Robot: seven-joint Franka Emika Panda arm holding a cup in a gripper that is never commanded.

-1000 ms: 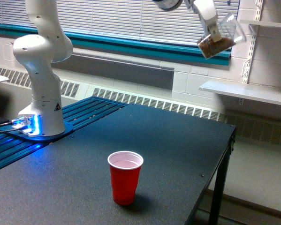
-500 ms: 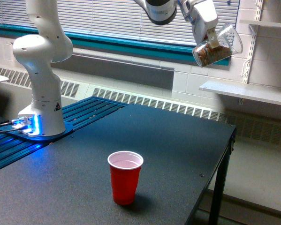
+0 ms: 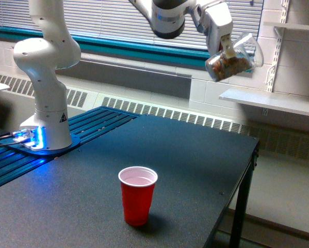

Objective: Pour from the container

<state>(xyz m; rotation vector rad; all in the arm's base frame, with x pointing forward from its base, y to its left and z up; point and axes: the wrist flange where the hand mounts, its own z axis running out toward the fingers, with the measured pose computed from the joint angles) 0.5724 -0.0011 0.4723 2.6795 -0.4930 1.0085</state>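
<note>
The clear plastic cup [image 3: 231, 58] hangs high in the far right of the scene, in front of the window blinds [image 3: 118, 20] and above the wall shelf [image 3: 270, 101]. It lies nearly on its side, its rim turned toward the exterior view's right, with brown nut-like bits heaped along its lower wall. The gripper [image 3: 227, 47] has its fingers closed on the cup's side, clamping it from the side. That sideways tilt looks like a carrying pose, not a pour: the bits sit low inside and none appear to be falling.

The red plastic cup [image 3: 137, 195] stands upright and open-mouthed on the dark table [image 3: 185, 155], near the front and well apart from the clear cup, far below and to its left. It reads as the likely target, set in open space so that the arm can come over it. Judging by that gap, the cup has to be brought over the red rim before tipping further; otherwise the bits would land beyond the table's right edge.

The arm's white base [image 3: 46, 103] rises at the left, its upper links cut off by the top of the frame. The fingertips are small and partly lost against the cup's glare, so exact contact is hard to make out. Whether the red cup holds anything cannot be told.
</note>
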